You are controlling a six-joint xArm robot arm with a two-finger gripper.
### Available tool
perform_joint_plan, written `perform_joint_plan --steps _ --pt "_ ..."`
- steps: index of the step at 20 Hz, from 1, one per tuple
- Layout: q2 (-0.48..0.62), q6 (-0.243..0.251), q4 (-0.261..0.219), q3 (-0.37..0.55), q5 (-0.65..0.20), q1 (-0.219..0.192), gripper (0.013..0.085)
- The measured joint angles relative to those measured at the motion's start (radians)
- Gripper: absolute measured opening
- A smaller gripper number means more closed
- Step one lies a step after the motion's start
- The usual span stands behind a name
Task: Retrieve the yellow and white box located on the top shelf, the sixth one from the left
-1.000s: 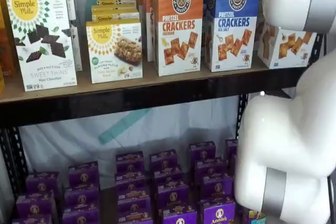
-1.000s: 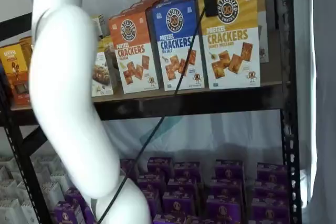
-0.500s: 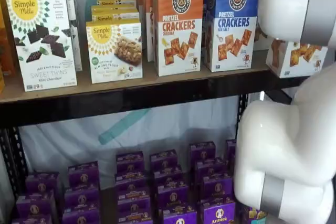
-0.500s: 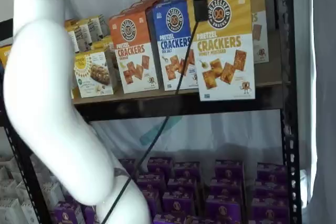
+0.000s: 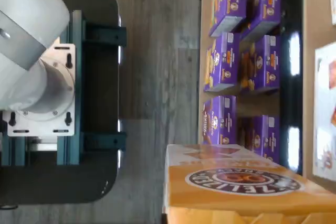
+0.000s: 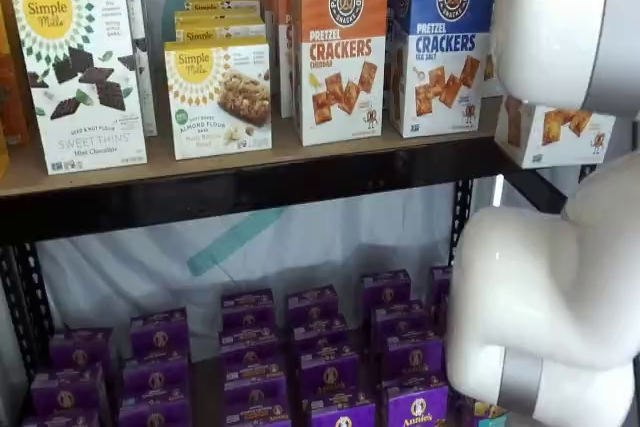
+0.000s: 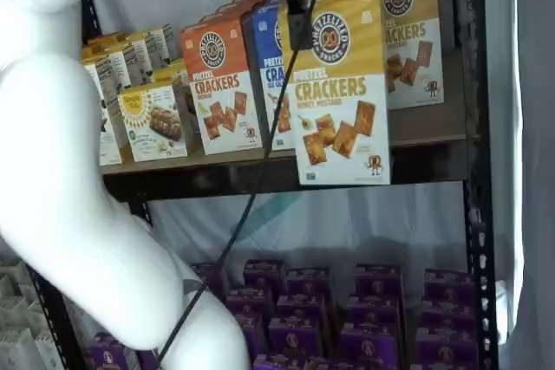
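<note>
The yellow and white box (image 7: 340, 84) hangs in front of the top shelf (image 7: 429, 130), clear of the board, with its bottom edge below the front rail. My gripper (image 7: 300, 34) comes down from above and is shut on the box's top; one black finger lies on its front face. In a shelf view only the box's white lower part (image 6: 556, 133) shows past my white arm. In the wrist view the box's yellow top with the round black logo (image 5: 244, 181) fills the near corner.
An orange box (image 7: 222, 84), a blue box (image 6: 442, 42) and another yellow box (image 7: 416, 32) stand on the top shelf. Simple Mills boxes (image 6: 85, 77) stand further left. Purple boxes (image 7: 347, 309) fill the lower shelf. My white arm (image 7: 69, 179) and a black cable (image 7: 247, 214) hang in front.
The yellow and white box has come out of its row, off the shelf board and towards the cameras, and hangs lower. The yellow box behind it now shows.
</note>
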Motion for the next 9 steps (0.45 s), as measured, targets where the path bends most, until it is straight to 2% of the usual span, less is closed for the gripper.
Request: perform_joint_plan --steps 4,9 --pt "-0.027 0.047 -0.011 0.026 0.014 0.052 0.0570" --pt "-0.063 0.092 -0.014 0.068 0.003 0.098 0.0570"
